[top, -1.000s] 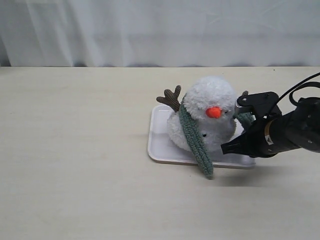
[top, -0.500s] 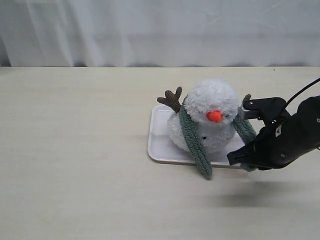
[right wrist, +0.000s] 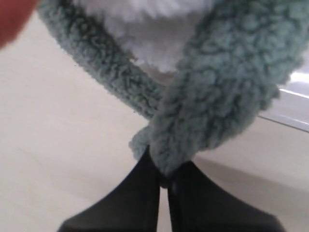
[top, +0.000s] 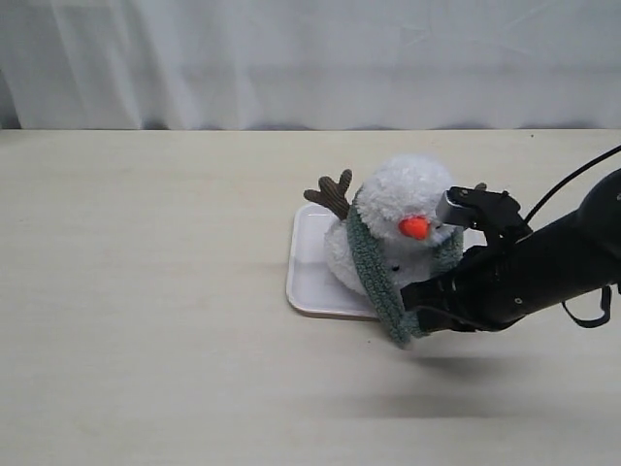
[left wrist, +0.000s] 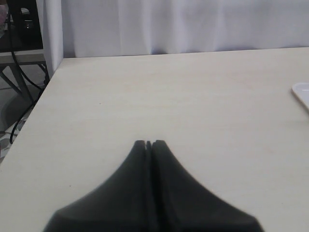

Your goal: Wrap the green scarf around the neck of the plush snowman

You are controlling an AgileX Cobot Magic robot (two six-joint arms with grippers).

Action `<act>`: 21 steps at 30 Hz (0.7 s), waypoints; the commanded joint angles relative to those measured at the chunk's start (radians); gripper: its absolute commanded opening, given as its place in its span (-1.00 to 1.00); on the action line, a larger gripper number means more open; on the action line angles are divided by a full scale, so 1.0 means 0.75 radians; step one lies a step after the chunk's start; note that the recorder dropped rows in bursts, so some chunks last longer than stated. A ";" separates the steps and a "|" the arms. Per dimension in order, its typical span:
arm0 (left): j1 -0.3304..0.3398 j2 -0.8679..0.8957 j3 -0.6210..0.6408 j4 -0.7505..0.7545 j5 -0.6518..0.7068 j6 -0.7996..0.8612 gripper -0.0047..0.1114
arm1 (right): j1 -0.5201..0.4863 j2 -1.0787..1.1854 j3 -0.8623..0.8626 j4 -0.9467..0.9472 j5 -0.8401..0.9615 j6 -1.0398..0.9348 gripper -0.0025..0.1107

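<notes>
The plush snowman (top: 406, 199) sits on a white tray (top: 310, 272), orange nose facing front. The green scarf (top: 374, 267) hangs round its neck, one end trailing down its front over the tray's near rim. My right gripper (top: 419, 313) is shut on the other end and holds it in front of the snowman, crossing the hanging end. Close up, the right wrist view shows the green scarf (right wrist: 212, 116) pinched at my right gripper (right wrist: 166, 171), over the other strand. My left gripper (left wrist: 148, 143) is shut and empty over bare table, far from the snowman.
A white curtain (top: 310, 58) hangs behind the table's far edge. A brown twig arm (top: 332, 191) sticks out on the snowman's left side. The left wrist view shows the table's side edge (left wrist: 43, 92) and a corner of the tray (left wrist: 301, 93).
My right gripper has carried the scarf end from the snowman's right side down and leftward across its front, reaching the hanging end. The snowman's head shifted slightly.
</notes>
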 commanded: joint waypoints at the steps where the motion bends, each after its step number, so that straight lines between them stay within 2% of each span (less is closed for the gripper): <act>1: -0.003 -0.003 0.003 -0.018 -0.042 0.000 -0.92 | -0.008 0.057 0.004 0.228 0.021 -0.224 -0.88; 13: -0.003 -0.003 0.003 -0.018 -0.042 0.000 -0.92 | -0.008 0.200 0.004 0.299 -0.074 -0.357 -0.87; 17: -0.003 -0.003 0.003 -0.018 -0.042 0.000 -0.92 | -0.008 0.201 0.004 0.299 -0.043 -0.383 -0.63; 21: -0.003 -0.003 0.003 -0.018 -0.042 0.000 -0.92 | -0.008 0.201 0.004 0.299 0.029 -0.395 -0.21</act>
